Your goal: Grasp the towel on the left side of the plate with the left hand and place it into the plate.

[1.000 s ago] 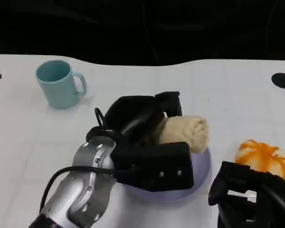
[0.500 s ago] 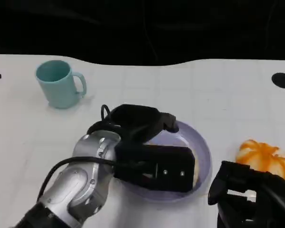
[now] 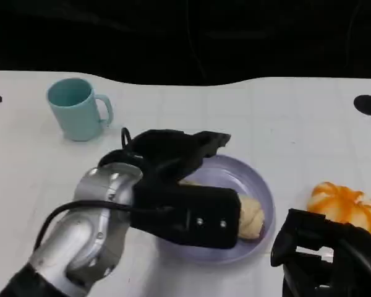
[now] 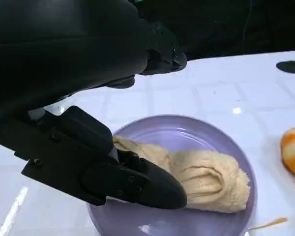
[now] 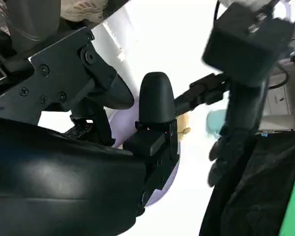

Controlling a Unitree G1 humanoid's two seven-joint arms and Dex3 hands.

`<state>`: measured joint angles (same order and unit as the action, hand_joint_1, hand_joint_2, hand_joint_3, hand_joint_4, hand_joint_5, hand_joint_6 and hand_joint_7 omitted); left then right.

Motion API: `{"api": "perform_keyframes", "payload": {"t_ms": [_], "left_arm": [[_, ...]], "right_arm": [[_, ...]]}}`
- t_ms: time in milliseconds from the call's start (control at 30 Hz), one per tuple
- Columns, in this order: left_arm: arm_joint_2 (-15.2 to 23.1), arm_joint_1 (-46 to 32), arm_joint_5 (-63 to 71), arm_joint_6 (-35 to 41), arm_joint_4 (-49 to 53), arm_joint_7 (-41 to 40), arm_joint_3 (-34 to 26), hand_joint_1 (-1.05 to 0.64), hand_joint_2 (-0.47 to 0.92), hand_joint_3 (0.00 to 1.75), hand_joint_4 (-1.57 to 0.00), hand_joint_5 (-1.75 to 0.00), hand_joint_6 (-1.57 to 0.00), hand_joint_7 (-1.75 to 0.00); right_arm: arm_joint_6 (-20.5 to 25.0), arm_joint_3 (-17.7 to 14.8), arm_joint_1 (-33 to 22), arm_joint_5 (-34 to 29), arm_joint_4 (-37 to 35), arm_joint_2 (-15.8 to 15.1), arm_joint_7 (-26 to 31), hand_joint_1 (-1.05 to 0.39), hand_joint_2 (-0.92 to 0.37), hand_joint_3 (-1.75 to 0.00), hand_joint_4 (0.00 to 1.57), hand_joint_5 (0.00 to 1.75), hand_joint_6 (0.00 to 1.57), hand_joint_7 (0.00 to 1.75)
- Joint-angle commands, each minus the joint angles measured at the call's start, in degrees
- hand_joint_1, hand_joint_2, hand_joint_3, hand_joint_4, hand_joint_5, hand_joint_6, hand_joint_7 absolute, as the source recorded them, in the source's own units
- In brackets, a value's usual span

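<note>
In purple plate (image 3: 260,185): rolled towel (image 4: 206,179), left robot hand (image 3: 179,185) spread above.

A rounded silver forearm (image 3: 89,238) is seen, with a black cable looped along it. The left hand (image 3: 179,185) is matte black, blocky, studded with small screws. The right hand (image 3: 324,257) is glossy black.

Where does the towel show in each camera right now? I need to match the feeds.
Head view: the towel lies in the purple plate, right of centre, partly behind the left hand.
Left wrist view: the towel lies across the middle of the plate, beside the hand's fingers.
Right wrist view: a bit of the towel shows near the middle, at the plate's edge, behind the fingers.
Shared landmark: the purple plate.
</note>
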<state>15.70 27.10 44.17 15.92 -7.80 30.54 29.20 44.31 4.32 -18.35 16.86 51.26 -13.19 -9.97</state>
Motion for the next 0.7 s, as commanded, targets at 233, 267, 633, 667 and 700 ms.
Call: {"api": "perform_keyframes", "payload": {"t_ms": [233, 267, 633, 667, 700], "left_arm": [[3.4, -7.7, -15.4, 1.2, -11.9, 4.3, -12.0, -0.54, 0.92, 0.31, -0.69, -0.59, -0.66, -0.11], [4.1, -8.6, -16.7, 1.3, -13.1, 4.6, -13.2, -0.52, 0.92, 0.32, -0.74, -0.57, -0.70, -0.10], [3.4, -22.2, -38.9, 0.9, -22.7, 2.5, -28.1, -0.12, 0.80, 0.56, -0.88, -0.66, -1.01, -0.06], [2.8, -24.2, -41.3, 1.5, -24.1, 2.1, -29.6, -0.10, 0.76, 0.68, -0.88, -0.70, -1.05, -0.05], [2.5, -25.8, -42.9, 2.0, -25.2, 1.8, -30.7, -0.09, 0.72, 0.78, -0.88, -0.76, -1.09, -0.05]], "right_arm": [[-1.1, -0.4, 0.1, 0.0, 0.0, -0.4, 0.0, -0.09, -0.53, -1.26, 0.73, 1.75, 0.63, 1.59], [-1.2, -0.3, 0.2, -0.2, 0.1, -0.6, 0.0, -0.09, -0.53, -1.27, 0.73, 1.75, 0.63, 1.59], [-1.2, 0.6, 0.4, -0.6, 0.3, -0.3, 0.4, -0.09, -0.50, -1.31, 0.73, 1.75, 0.64, 1.59], [-1.1, 0.6, 0.5, -0.6, 0.3, -0.3, 0.5, -0.09, -0.50, -1.31, 0.73, 1.75, 0.64, 1.59], [-0.9, 0.6, 0.5, -0.5, 0.3, -0.4, 0.6, -0.08, -0.51, -1.31, 0.73, 1.75, 0.64, 1.59]]}}
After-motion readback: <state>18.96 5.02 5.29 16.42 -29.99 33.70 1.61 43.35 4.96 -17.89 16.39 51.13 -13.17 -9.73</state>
